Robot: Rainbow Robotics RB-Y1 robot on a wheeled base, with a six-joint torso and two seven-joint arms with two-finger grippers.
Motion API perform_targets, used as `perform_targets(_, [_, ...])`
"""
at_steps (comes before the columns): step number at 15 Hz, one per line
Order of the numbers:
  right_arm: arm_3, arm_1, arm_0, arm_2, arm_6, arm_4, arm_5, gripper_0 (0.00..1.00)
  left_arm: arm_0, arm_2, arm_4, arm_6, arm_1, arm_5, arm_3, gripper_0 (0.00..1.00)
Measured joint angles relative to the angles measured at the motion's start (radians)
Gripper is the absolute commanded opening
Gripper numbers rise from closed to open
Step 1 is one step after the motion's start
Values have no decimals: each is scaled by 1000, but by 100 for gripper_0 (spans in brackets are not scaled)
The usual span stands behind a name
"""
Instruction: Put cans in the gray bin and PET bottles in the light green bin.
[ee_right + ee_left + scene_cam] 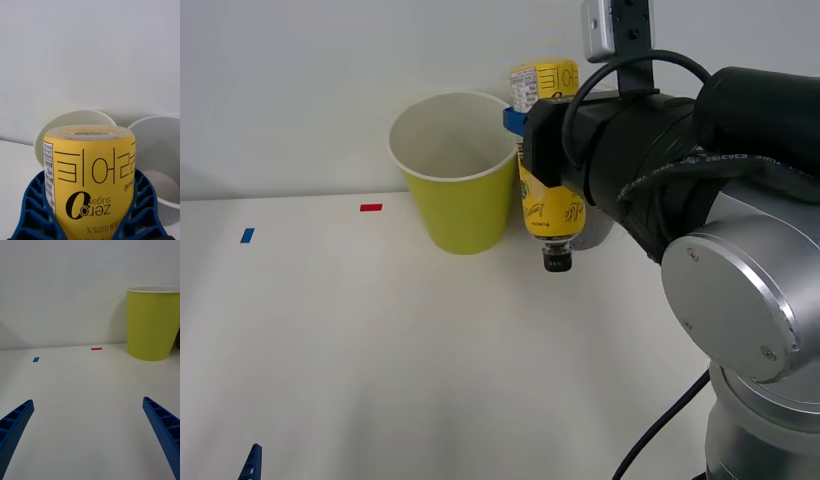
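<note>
Right gripper (532,150) fingers clamp the inverted bottle (548,205) just beside the light green bin (460,190); left gripper (88,435) fingers apart.

Front view high, wrist views low, all sharing light green bin (460,190)

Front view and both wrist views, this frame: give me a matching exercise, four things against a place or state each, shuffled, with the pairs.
Things:
1. PET bottle
2. light green bin
3. left claw
4. red tape mark

Places or states:
A. open above bare table
B. flat on the table, to the robot's left of the bin
C. standing on the table, nothing seen inside
D. held cap-down in the right claw, off the table

Pairs: 1-D, 2-C, 3-A, 4-B
</note>
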Motion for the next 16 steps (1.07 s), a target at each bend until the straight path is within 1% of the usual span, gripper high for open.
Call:
perform_targets(2, [3,4,-38,29,-13,23,-2,0,0,0,0,0,0,0,0,100])
perform_targets(5, [11,18,-76,28,-21,19,-29,0,0,0,0,0,0,0,0,100])
perform_targets(12, [195,35,-175,27,-34,29,-288,0,0,0,0,0,0,0,0,100])
perform_targets(16, [348,35,-195,31,-36,26,-536,0,0,0,0,0,0,0,0,100])
